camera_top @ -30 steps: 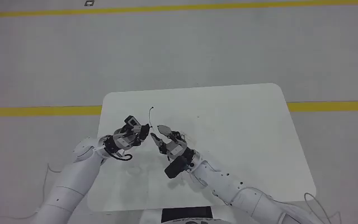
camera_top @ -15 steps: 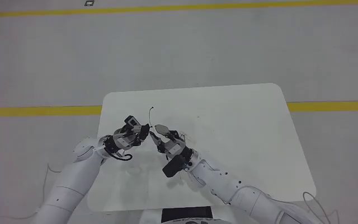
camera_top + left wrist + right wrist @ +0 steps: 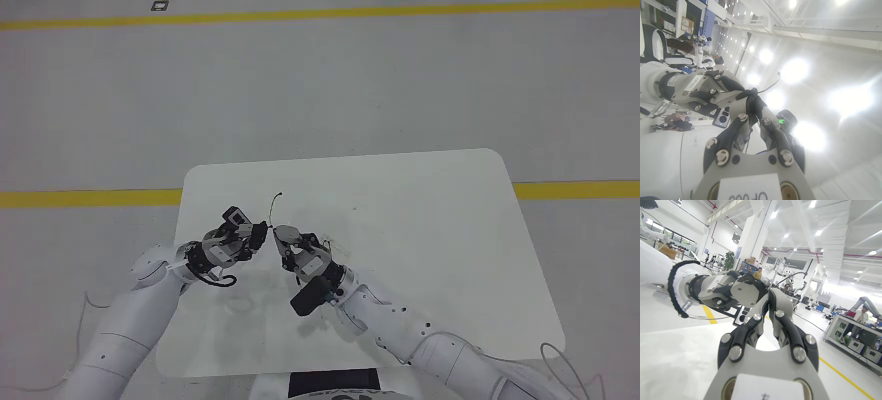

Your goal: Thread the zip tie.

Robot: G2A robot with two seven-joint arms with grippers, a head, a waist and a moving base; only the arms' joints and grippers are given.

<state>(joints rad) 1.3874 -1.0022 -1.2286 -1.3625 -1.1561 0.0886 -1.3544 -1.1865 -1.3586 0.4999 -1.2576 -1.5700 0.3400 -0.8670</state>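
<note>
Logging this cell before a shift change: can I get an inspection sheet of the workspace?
Surface: white table, rounded corners.
Job's things: zip tie, in the left gripper, free end curving upward.
Clutter: nothing seen.
Grippers: left gripper shut on the zip tie; right gripper shut, tip to tip with it; its hold on the tie unclear.
Cables: black cable looped at the left wrist.
Surroundings: grey floor with yellow lines.

the zip tie (image 3: 273,206) shows mostly above left claw (image 3: 260,238) and right claw (image 3: 279,237); its twelve o'clock tip is too small to tell.
</note>
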